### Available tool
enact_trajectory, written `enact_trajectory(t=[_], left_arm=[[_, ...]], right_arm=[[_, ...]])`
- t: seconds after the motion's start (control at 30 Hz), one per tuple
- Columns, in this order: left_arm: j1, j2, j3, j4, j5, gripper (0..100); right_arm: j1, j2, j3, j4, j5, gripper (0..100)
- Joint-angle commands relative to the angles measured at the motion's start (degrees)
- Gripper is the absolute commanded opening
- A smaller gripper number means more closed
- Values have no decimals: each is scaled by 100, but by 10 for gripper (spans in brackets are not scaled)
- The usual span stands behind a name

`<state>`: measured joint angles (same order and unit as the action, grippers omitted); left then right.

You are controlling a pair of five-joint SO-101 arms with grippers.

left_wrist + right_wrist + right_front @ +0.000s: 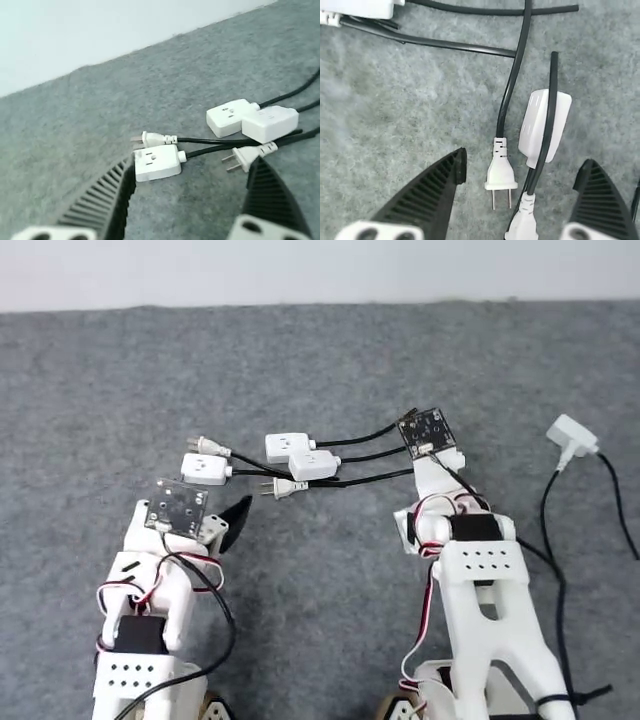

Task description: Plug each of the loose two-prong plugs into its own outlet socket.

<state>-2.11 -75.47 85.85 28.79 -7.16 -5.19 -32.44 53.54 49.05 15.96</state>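
Grey carpet covers the desk [320, 360], with a white wall behind. Three white sockets lie near the middle: the left socket [205, 469] alone, and the middle socket [285, 447] and right socket [314, 464] touching each other. One plug lies loose under the right pincer with prongs toward the arms, and two others lie loose with prongs pointing left. The far plug [208, 445] is just beyond the left socket, and the near plug [278, 488] is just beside the right socket on the arms' side. Black cords [370, 455] run toward the right arm. The left pincer [193, 170] is spread and empty, with one finger [117, 195] just beside the left socket. The right pincer [524, 165] is also spread and empty, above the cords. A white adapter [572, 437] lies well apart at the right.
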Motion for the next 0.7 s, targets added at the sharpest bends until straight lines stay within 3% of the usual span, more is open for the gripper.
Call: enact_trajectory(t=[0.0,0.3,0.67], left_arm=[[-53,457,-382,-193,132,349],[-378,3156,-1692,-404,387,350],[-422,2514,-1323,-431,422,350]], right_arm=[[-66,-136,18,-233,-70,340],[-66,-136,26,-215,-70,340],[-400,-127,35,-233,-26,340]])
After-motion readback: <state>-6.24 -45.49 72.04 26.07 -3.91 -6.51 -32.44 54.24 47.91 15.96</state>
